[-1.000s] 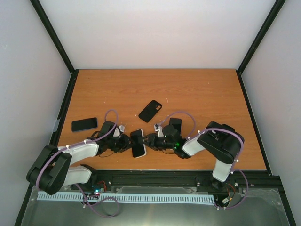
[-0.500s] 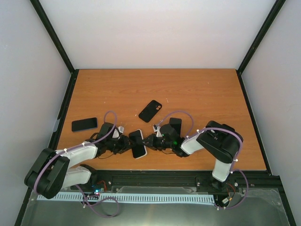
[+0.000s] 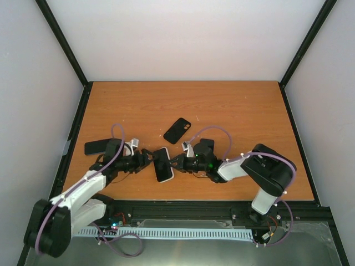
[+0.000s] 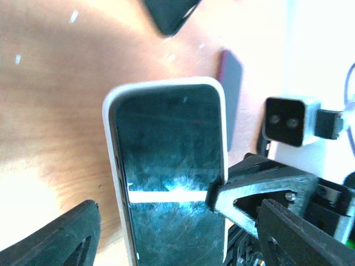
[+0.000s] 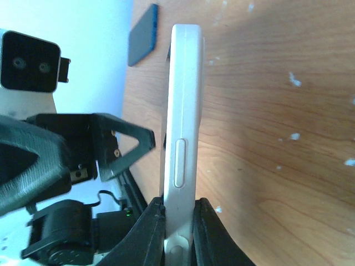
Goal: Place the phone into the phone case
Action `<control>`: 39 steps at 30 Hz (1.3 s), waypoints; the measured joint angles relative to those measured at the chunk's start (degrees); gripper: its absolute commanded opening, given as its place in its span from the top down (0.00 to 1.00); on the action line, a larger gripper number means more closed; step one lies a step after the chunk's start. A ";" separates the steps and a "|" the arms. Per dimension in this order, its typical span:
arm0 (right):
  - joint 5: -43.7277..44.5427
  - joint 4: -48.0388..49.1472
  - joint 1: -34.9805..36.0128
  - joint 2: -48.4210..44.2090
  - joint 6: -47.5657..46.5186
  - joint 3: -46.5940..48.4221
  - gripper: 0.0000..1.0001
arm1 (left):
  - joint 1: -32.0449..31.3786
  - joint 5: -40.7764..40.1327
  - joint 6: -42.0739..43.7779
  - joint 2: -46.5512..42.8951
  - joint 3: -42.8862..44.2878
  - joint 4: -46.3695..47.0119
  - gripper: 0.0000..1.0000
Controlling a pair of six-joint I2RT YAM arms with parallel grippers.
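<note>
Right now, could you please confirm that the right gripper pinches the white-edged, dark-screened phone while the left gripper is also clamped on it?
Not quite. The right gripper does pinch the white-edged phone, but the left gripper is open: the left wrist view shows its fingers spread clear of the phone's sides.

In the lower centre of the top view, the white-edged rectangular phone [image 3: 162, 164] is flanked by the left gripper [image 3: 147, 160] and the right gripper [image 3: 175, 162]. The black rectangular phone case [image 3: 177, 130] is set above it and slightly right, and the flat black phone [image 3: 97, 147] lies far left on the orange wooden table [image 3: 238, 111].
</note>
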 measured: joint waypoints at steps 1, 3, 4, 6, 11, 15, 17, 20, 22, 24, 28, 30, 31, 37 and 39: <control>-0.31 0.11 -0.28 -1.18 0.00 -0.35 0.96 | 1.25 0.39 0.33 -2.43 0.66 -0.79 0.16; -0.87 0.48 -0.57 -3.43 0.04 -1.05 0.96 | 2.45 0.74 1.16 -5.97 1.70 -2.05 0.11; -1.11 0.79 -0.61 -4.81 0.09 -1.49 0.96 | 2.62 1.11 1.40 -7.72 2.21 -2.67 0.11; -1.53 1.88 -0.63 -7.52 0.55 -2.51 0.96 | 2.84 2.16 1.55 -10.25 2.95 -3.28 0.11; -3.96 4.52 -0.63 -13.44 0.42 -3.41 0.96 | 2.93 6.34 0.07 -14.82 3.32 -2.12 0.12; -5.42 6.91 -0.63 -17.42 -0.22 -3.76 0.96 | 2.93 9.77 -2.08 -17.27 3.32 1.09 0.14; -6.27 8.02 -0.63 -18.88 -0.22 -3.82 0.97 | 2.93 10.88 -2.93 -18.49 3.32 2.82 0.14; -7.43 10.43 -0.63 -19.56 -0.15 -4.04 0.97 | 2.93 12.72 -4.87 -21.00 2.47 8.04 0.18; -8.17 11.89 -0.63 -19.56 0.13 -4.48 0.97 | 2.93 14.23 -6.78 -22.40 0.92 12.57 0.21; -8.90 13.68 -0.63 -19.43 0.96 -5.05 0.97 | 2.91 15.56 -8.98 -23.65 -0.81 16.76 0.24; -10.47 19.87 -0.63 -18.16 3.17 -6.56 0.97 | 2.93 16.09 -11.67 -25.64 -2.60 20.63 0.34; -11.21 23.47 -0.63 -16.83 4.57 -7.32 0.97 | 2.93 15.93 -12.52 -26.27 -3.04 21.88 0.38; -11.50 25.64 -0.63 -15.91 5.42 -7.78 0.97 | 2.93 15.89 -13.03 -26.49 -3.32 22.58 0.42; -12.90 35.78 -0.63 -11.17 9.92 -9.18 0.96 | 2.93 15.69 -15.78 -26.43 -5.79 25.94 0.58; -12.87 37.62 -0.63 -10.32 10.56 -9.46 0.96 | 2.93 15.39 -16.24 -26.53 -6.03 26.10 0.62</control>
